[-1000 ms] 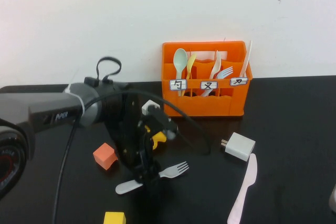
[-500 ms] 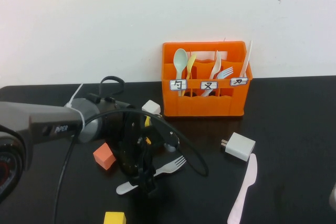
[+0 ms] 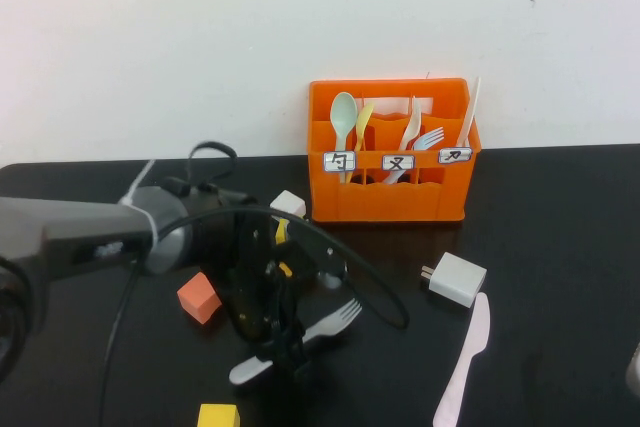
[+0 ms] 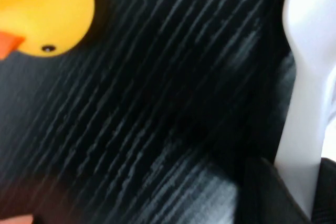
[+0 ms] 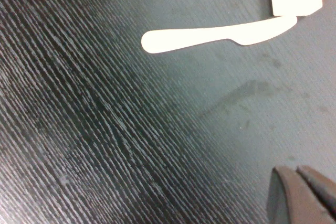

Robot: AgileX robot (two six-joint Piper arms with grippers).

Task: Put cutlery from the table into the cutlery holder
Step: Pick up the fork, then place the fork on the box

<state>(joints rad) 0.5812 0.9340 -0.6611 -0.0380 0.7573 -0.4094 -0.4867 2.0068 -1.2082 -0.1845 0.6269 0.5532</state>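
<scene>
even, soft indoor light fills the high view, with the pale wall (image 3: 200,37) bright and the matte black surface (image 3: 560,227) dark and free of glare. the orange cutlery holder (image 3: 392,197) is crisp enough that its labels read as dark marks. shadows are faint. the left arm (image 3: 90,237) near the camera is soft and smeared. the left wrist view is slightly soft; a yellow duck (image 4: 44,9) and the pale grey fork (image 4: 310,77) are slightly out of focus. in the right wrist view, the surface grain is sharp, with a dull grey sheen around the pale pink knife (image 5: 210,38).
</scene>
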